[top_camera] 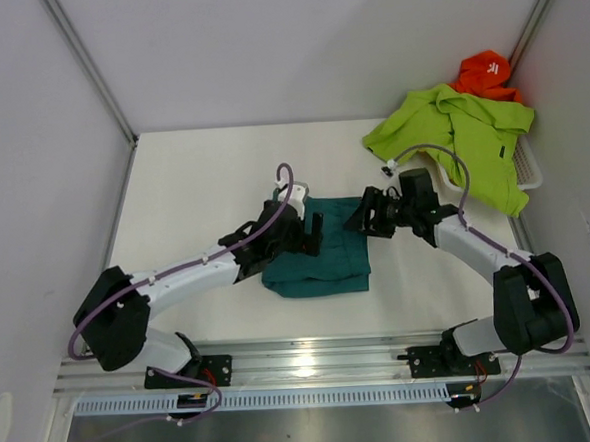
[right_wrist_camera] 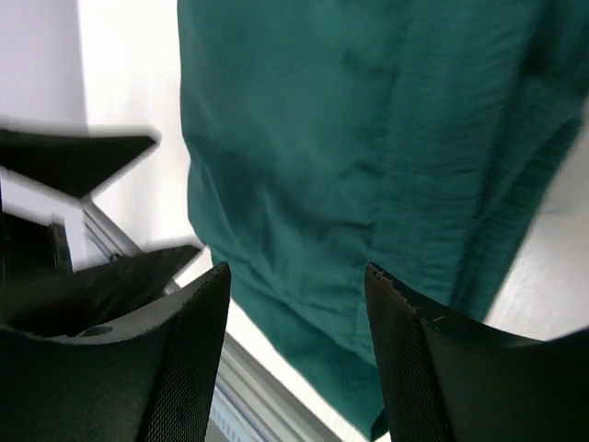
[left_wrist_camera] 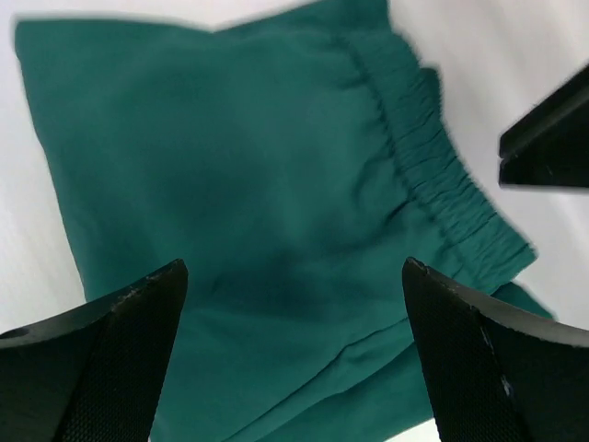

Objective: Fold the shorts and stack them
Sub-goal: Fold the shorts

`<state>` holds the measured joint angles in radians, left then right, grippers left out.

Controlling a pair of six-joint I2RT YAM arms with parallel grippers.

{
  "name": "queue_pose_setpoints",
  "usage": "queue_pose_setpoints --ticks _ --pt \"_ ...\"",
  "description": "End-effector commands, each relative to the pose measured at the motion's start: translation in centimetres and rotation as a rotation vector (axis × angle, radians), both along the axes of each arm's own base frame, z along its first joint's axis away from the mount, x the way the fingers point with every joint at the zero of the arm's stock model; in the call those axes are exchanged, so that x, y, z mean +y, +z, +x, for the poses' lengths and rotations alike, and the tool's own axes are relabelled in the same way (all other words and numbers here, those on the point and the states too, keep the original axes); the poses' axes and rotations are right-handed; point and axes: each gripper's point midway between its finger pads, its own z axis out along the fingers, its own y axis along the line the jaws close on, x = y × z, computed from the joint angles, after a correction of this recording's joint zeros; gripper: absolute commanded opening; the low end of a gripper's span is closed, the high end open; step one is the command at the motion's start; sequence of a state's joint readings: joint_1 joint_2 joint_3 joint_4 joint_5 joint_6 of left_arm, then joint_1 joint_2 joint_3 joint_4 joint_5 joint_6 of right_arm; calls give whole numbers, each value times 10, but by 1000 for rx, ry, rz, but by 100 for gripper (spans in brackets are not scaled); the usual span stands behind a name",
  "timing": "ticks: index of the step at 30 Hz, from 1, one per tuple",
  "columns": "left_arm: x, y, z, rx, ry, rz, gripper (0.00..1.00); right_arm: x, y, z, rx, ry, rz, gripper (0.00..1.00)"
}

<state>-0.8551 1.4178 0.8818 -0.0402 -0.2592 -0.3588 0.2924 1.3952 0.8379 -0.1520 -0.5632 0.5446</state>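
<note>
Top external view gives us the whole table [top_camera: 202, 177]. The teal shorts [top_camera: 318, 265] lie folded into a compact block near its middle, a little toward the near edge, between our two arms. Our left gripper [top_camera: 312, 230] reaches in from the left and sits over the block's upper left part. Our right gripper [top_camera: 365, 217] comes from the right and sits at the block's upper right corner. The two grippers are close to each other but apart.

At the far right corner a lime green garment [top_camera: 460, 141] is spread out, draped partly over the white basket [top_camera: 529, 172]. An orange garment [top_camera: 486, 72] is bunched behind it against the wall.

Through the left wrist camera we see our fingers [left_wrist_camera: 120, 341] spread wide with nothing between them. The teal cloth lies flat below, and its gathered elastic waistband [left_wrist_camera: 433, 157] runs along the right side. A dark tip of the other gripper shows at the right edge.

Through the right wrist camera our fingers [right_wrist_camera: 198, 350] also stand apart, released and clamping no cloth. Beneath them the shorts are layered, with a fold edge near the aluminium rail [right_wrist_camera: 276, 387] at the table's front. The left gripper's dark fingers show at the left of that view, blurred.
</note>
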Motion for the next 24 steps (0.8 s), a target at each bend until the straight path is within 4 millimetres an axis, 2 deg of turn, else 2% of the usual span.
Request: queue_pose_setpoints --ticks 1,3,4,5,6,7,8,9,10,11,12,13,14,16,17,19,24 --pt "-2 2 11 103 -46 -55 99 15 -4 -17 -43 4 -94 62" --pt "7 -4 27 114 -28 -16 99 25 -11 -32 -54 -35 -155 63" --pt "8 2 38 99 -15 -7 99 28 -5 -38 -78 -52 -159 64" --pt "15 -1 46 107 6 15 99 29 -10 -47 -69 -64 -184 65" --pt "24 -9 47 136 8 68 99 24 -13 -45 -60 -154 -216 67" --pt "21 -1 62 125 20 74 99 33 -11 -59 -59 -145 -214 68" --pt "29 -3 70 136 42 82 99 36 -12 -65 -49 -169 -204 68" --pt "31 1 77 140 46 78 99 33 -17 -69 2 -262 -181 69" --pt "28 -1 82 151 33 63 99 45 -11 -85 -4 -251 -149 70" --pt "34 0 89 150 42 49 99 49 -9 -92 -3 -274 -125 73" --pt "33 3 96 135 27 39 99 40 -10 -90 -33 -373 -137 91" --pt "32 -4 100 145 10 44 99 54 -5 -108 5 -423 -74 99" --pt "27 4 107 138 -33 17 99 42 -6 -107 -24 -516 -95 100" --pt "30 -9 111 173 -78 50 99 43 -5 -118 31 -602 -71 100" --pt "25 -10 119 188 -121 27 99 48 -8 -125 38 -597 -78 99" --pt "24 -18 119 216 -179 27 99 49 -14 -126 54 -650 -63 100" --pt "29 -29 140 231 -179 56 99 72 -32 -125 135 -708 40 99"
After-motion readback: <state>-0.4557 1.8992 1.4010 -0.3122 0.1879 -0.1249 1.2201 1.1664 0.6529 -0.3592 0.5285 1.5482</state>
